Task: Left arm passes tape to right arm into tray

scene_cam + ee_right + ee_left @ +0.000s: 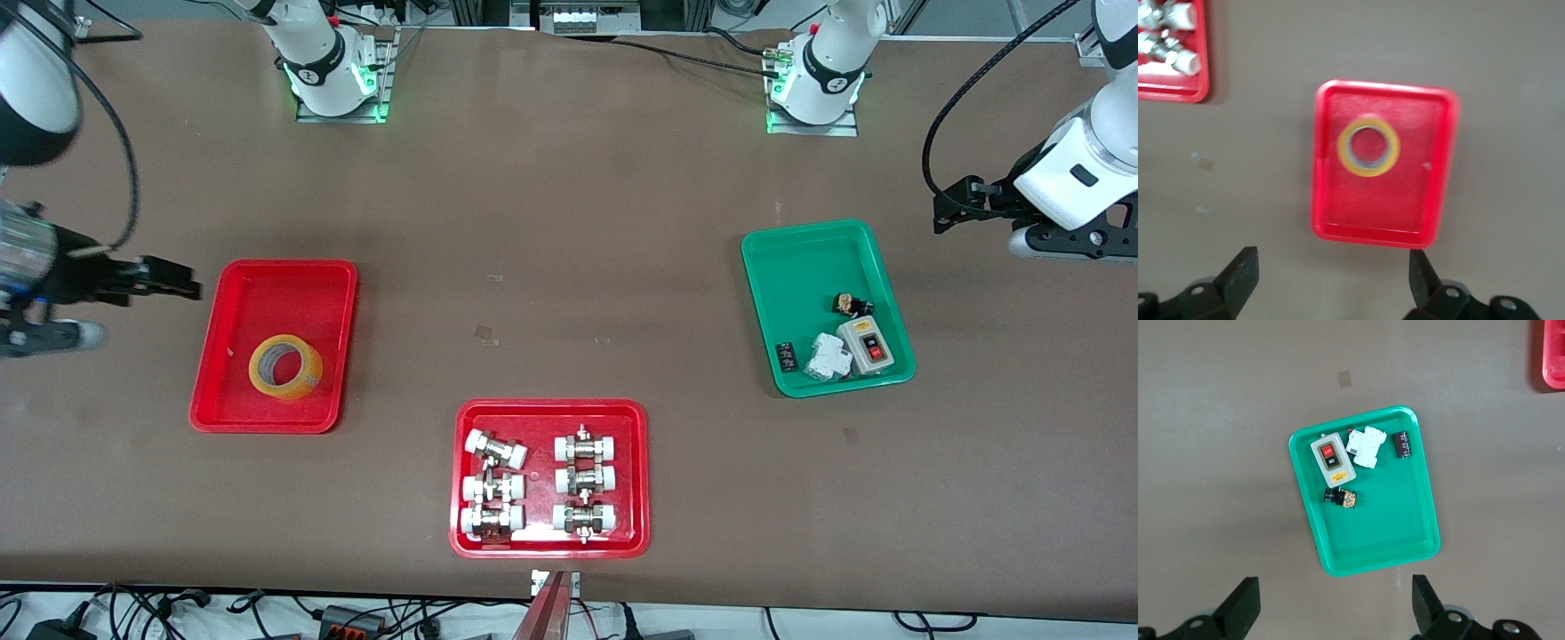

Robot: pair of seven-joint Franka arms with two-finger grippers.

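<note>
The translucent yellow tape roll (285, 366) already lies flat in the shallow plain red plastic tray (238, 298) near the desk's right-arm end, so the task looks finished. Left end effector (1334, 608) and right end effector (1331, 278) both hang open and empty.

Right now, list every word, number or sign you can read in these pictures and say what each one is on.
No text can be read for certain.
Switch box in the green tray: a red button and a black button with white lettering, too small to read.
Black part beside the white breaker: pale print, too small.
Arm bases: a round white mark, not legible.
Tape in the red tray: no print visible.
</note>
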